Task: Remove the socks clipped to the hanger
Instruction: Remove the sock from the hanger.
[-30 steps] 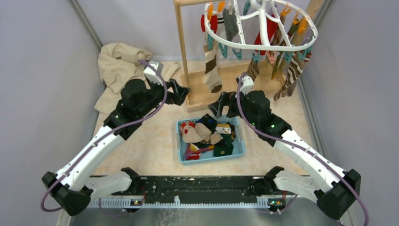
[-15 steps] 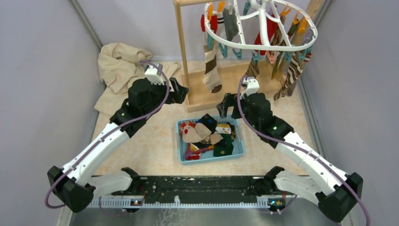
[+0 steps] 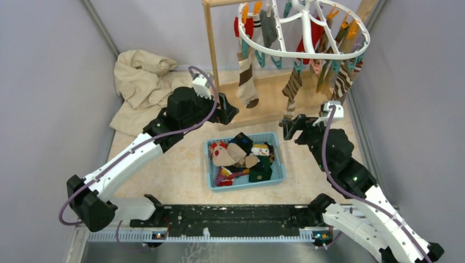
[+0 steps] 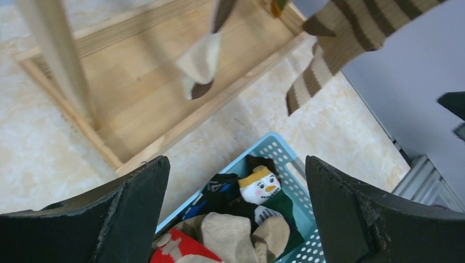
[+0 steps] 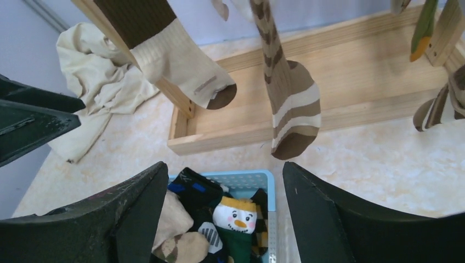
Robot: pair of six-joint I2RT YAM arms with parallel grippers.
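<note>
Grey walls close in a beige speckled table point(image 3: 164, 181) on three sides. At its far edge, right of the middle, a light wooden rack frame point(image 3: 211, 60) carries the white plastic oval hanger point(image 3: 299, 56) with its orange, teal and purple clips. The small fabric socks point(image 3: 248, 82) hang from those clips over the rack's base: brown-and-cream striped ones at the front, with red, grey and green ones further round the ring. A crumpled beige cloth point(image 3: 140, 76) lies in the far left corner.

A pale blue perforated plastic basket point(image 3: 210, 170) sits in the middle of the table and holds a loose heap of socks, among them a green one with a snowman face.

The left gripper point(image 3: 229, 114) hangs between the basket and the rack's near edge, jaws spread wide and holding nothing. The right gripper point(image 3: 290, 125) is beyond the basket's far right corner, just below a striped sock; its jaws stand apart and are also empty.

Judging by the heap in the basket, the task looks partly done. Most of it seems to remain, since many socks are still clipped around the ring and neither gripper has hold of one yet.
</note>
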